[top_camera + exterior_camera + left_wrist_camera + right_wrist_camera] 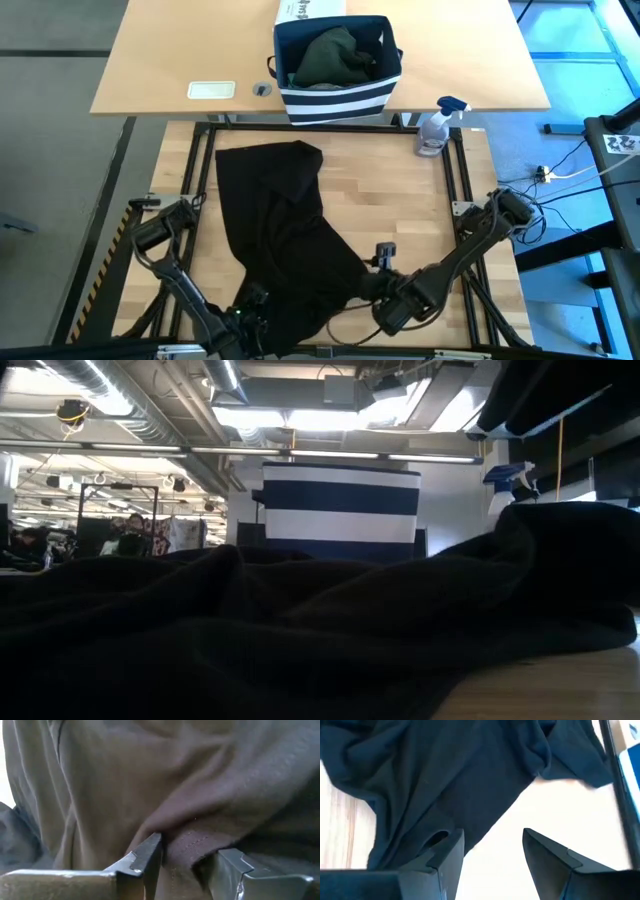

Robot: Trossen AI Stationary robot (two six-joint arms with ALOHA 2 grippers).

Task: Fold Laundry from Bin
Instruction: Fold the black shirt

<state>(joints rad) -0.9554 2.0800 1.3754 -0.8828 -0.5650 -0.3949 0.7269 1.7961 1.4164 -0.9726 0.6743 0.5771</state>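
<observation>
Laundry's black garment [285, 240] lies spread on the table [400, 200], more waits in the bin [338, 98]. Left hand [187, 860] is closing on its hem; right hand [492, 855], fingers apart, needs an edge before folding.

A garment [285, 235] lies on the table [400, 210] — the bin [338, 95] behind it.

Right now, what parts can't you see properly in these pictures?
- Left gripper: high view, black garment covers its fingertips.
- Bin: low view, the garment's folds hide its bottom.
- Laundry in the bin: high view, too bunched to count pieces.
- Spray bottle: low view, mostly hidden behind cloth.
</observation>
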